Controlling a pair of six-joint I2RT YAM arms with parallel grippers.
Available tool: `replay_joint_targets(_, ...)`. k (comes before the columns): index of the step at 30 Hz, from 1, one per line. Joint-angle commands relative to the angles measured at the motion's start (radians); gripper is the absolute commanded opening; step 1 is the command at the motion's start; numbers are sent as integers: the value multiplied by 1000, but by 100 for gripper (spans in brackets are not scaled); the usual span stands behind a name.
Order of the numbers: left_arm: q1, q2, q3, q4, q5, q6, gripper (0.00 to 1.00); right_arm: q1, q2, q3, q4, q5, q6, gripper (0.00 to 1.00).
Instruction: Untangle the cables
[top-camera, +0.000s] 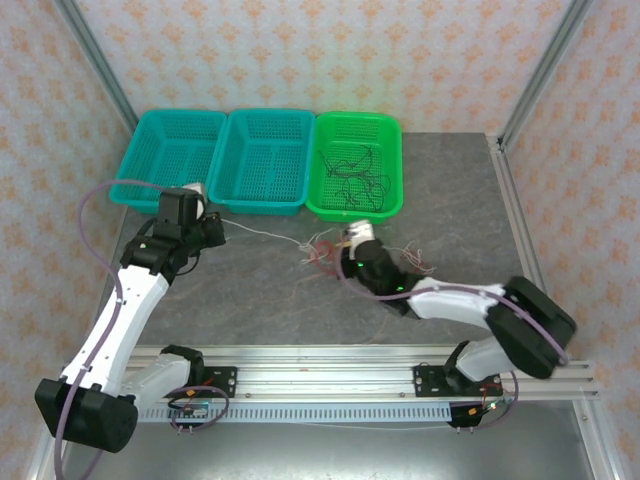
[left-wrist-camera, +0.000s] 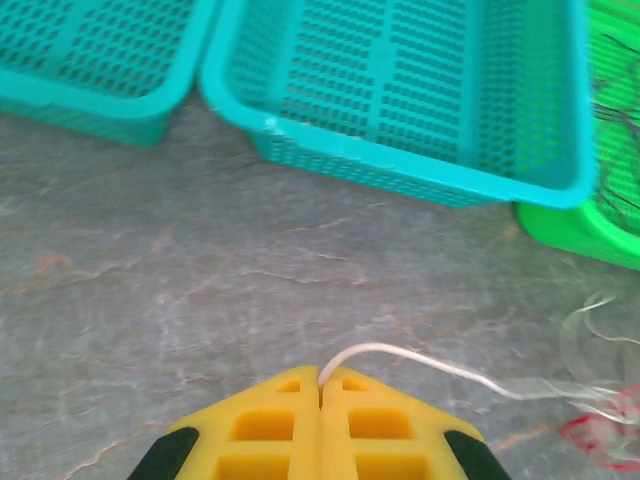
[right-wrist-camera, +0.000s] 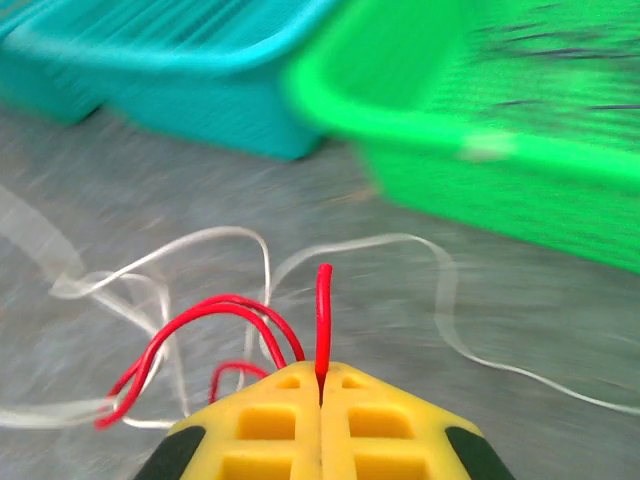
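Trouble sits in the cables (top-camera: 318, 252) knotted on the table (top-camera: 250, 300); left gripper (left-wrist-camera: 322, 380) pinches a white wire (left-wrist-camera: 420, 362) leading from them, right gripper (right-wrist-camera: 322, 385) a red wire (right-wrist-camera: 323, 315); a hard pull apart could cinch the knot or slip a strand.

Both arms: white shells, black joints & motor housings: left arm (top-camera: 120, 310), right arm (top-camera: 455, 298). Lilac hose (top-camera: 88, 205) runs along each. Small green LEDs (top-camera: 400, 290) on right arm. Left pincer (left-wrist-camera: 320, 378) & right pincer (right-wrist-camera: 320, 375): yellow fingers (left-wrist-camera: 270, 425) w/ square recesses, black outer corners. Black bases (top-camera: 185, 362) bolted to aluminium rail (top-camera: 320, 378).
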Motion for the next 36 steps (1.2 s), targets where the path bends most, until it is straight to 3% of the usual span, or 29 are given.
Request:
replay_joint_targets(1,64,7,-38,-7,-29,-47,0,-83,-186,-73,-154,216,134,0)
replay_joint_targets(6,112,35,-104,45,21,-119,0,-294,-433,-115,-410,252,242,0)
replay_joint_targets(13,135,47,-135,41,-36,-137,0,-583,-636,-85,-699,325,404,0)
replay_joint_targets(16,150,36,-167,72,16,-120,0,-671,-646,-78,-660,216,369,0)
replay_joint_targets(20,150,27,-207,113,80,-111,0,-672,-569,-31,-640,123,318,0)
replay_joint_targets(24,138,36,-261,211,262,-61,2,-672,-507,-70,-422,-201,289,0)
replay_joint_targets(26,93,39,-292,243,251,-64,8,-667,-484,-98,-308,-323,280,0)
replay_joint_targets(28,12,43,-327,275,196,-85,18,-665,-475,-93,-291,-359,265,0)
replay_joint_targets(33,-160,79,-409,406,127,-175,55,-664,-484,-55,-286,-492,202,0)
replay_joint_targets(36,-206,50,-419,511,121,-146,62,-664,-481,-32,-294,-559,189,0)
